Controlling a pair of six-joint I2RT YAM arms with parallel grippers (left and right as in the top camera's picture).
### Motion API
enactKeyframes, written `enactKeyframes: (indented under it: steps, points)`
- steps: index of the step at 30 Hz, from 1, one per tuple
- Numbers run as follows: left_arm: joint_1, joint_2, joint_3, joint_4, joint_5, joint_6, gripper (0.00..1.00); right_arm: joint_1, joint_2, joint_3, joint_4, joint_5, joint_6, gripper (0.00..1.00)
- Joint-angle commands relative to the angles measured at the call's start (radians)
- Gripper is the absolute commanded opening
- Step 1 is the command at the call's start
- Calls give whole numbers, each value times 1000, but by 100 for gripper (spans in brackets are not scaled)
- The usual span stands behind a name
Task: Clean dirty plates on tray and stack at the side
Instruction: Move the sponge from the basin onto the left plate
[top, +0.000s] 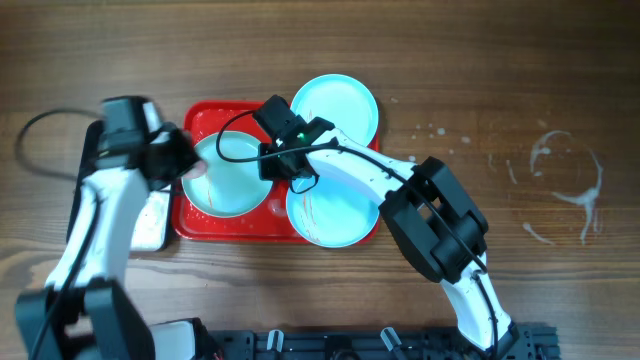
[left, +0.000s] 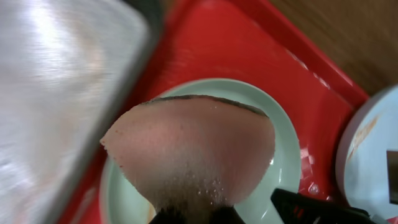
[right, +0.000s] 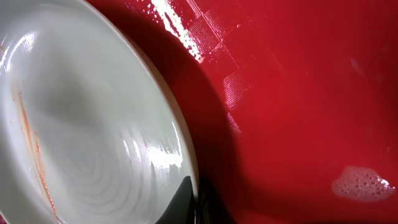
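The three plates look like light, stiff plastic. Wet with suds, they are likely slippery. The raised rim is the best place to take hold, pinched edge-on, since the flat face gives fingers nothing to grip.

At far left a metal pan (left: 56, 93) lies just beside the tray (top: 205, 120), at about its 8 o'clock. The left gripper (top: 180, 160) is closed on a pinkish, foamy sponge (left: 193, 149) that looks soft and soaked. The sponge is over the left plate (top: 235, 185), which lies flat in the tray's 9 o'clock half; whether the two touch cannot be told.

The right gripper (right: 193, 205) is closed tight on a plate rim, its dark fingertips on either side of the edge. Judging from the overhead view, this is the left plate's rim at about 3 o'clock, probably to steady the plate for scrubbing. The held plate bears a thin reddish smear, so it is not yet clean. A patch of foam (right: 364, 183) sits on the bare tray floor nearby.

Further right, the upper plate (top: 335, 105) overhangs the tray's 1 o'clock corner onto the worktop (top: 500, 80). The lower plate (top: 340, 215), streaked with red, overlaps the 4 o'clock corner. Neither is held, and no stack has been made at the side yet
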Motion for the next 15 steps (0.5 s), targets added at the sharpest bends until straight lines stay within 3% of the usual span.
enactKeyframes:
  steps: [1, 6, 15]
  points:
    - [-90, 108, 14, 39, -95, 60, 4, 0, 58, -25, -26, 3, -16, 4]
    - [-110, 214, 14, 100, -109, 42, 4, 0, 58, -25, -16, 3, -19, 4]
    - [-108, 285, 14, 214, -165, -264, 4, 0, 58, -25, -9, 3, -19, 4]
